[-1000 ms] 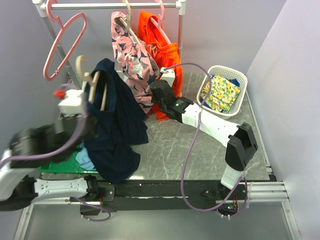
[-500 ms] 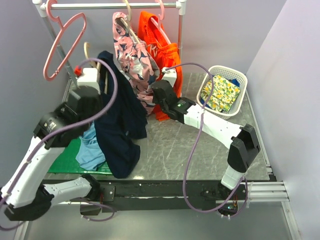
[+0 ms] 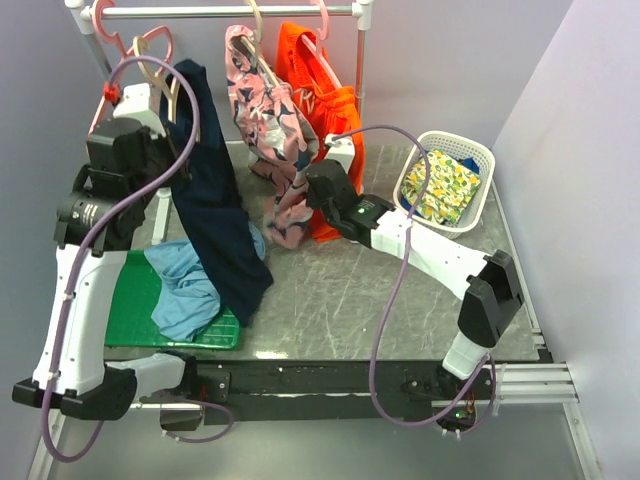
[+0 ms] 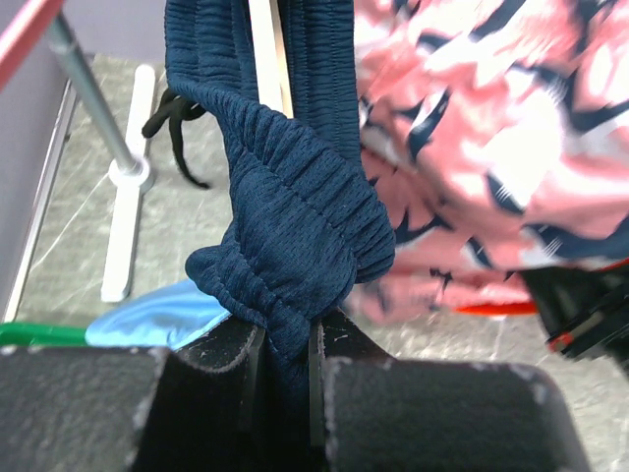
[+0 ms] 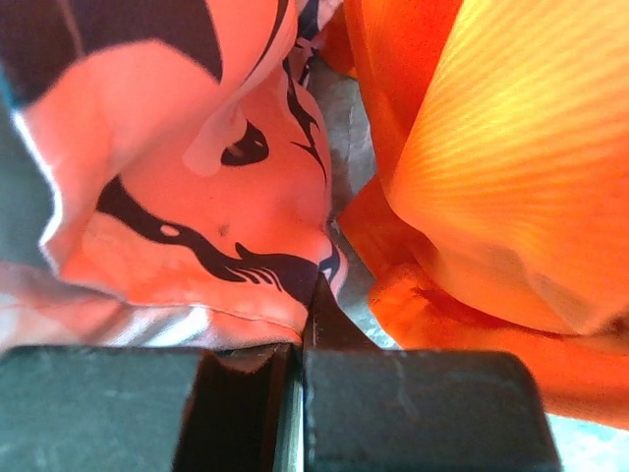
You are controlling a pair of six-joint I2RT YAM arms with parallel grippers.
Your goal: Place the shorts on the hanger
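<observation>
Navy shorts [image 3: 218, 205]: soft ribbed fabric, elastic waistband bunched, drawstring dangling. They are draped over the thin tan hanger [image 4: 267, 49] and hang long and loose. The hanger is raised near the rack's [image 3: 230, 11] left end.

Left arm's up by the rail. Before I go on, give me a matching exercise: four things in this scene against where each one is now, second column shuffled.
Things:
1. navy shorts
2. orange shorts
3. light blue shorts
4. white basket

Places:
A. lying in the green basket
B. far right of the table, holding yellow-patterned cloth
C. pinched in the left claw, draped over the tan hanger
D. hanging from the rail, right of the pink patterned garment

Pairs: 1-C, 2-D, 3-A, 4-B.
</observation>
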